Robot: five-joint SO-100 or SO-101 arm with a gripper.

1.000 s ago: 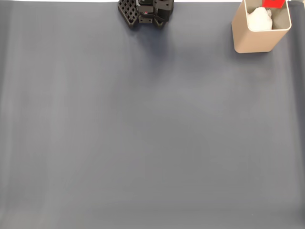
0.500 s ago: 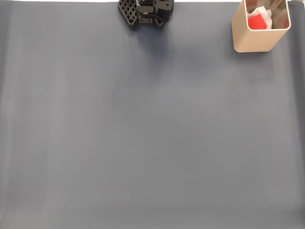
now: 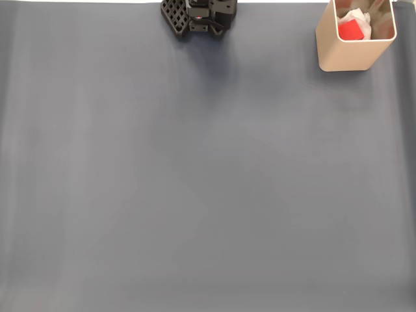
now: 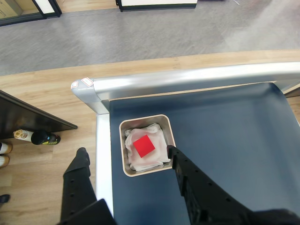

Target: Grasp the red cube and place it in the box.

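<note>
The red cube (image 4: pixel 144 146) lies inside the box (image 4: pixel 125 166) on crumpled white paper, seen from above in the wrist view. In the fixed view the beige box (image 3: pixel 348 55) stands at the top right corner of the mat with the cube (image 3: pixel 350 29) inside it. My gripper (image 4: pixel 126 153) hangs open well above the box, its two black fingers spread to either side of it, with nothing between them.
The arm's black base (image 3: pixel 198 14) sits at the top centre of the dark grey mat (image 3: pixel 195 182). The wrist view shows the table's silver edge (image 4: pixel 187 79), a wooden floor beyond it, and bottles (image 4: pixel 35 137) on the floor at left.
One second ago the cube was at the box's upper rim; it has since dropped inside and now rests on the white paper.
</note>
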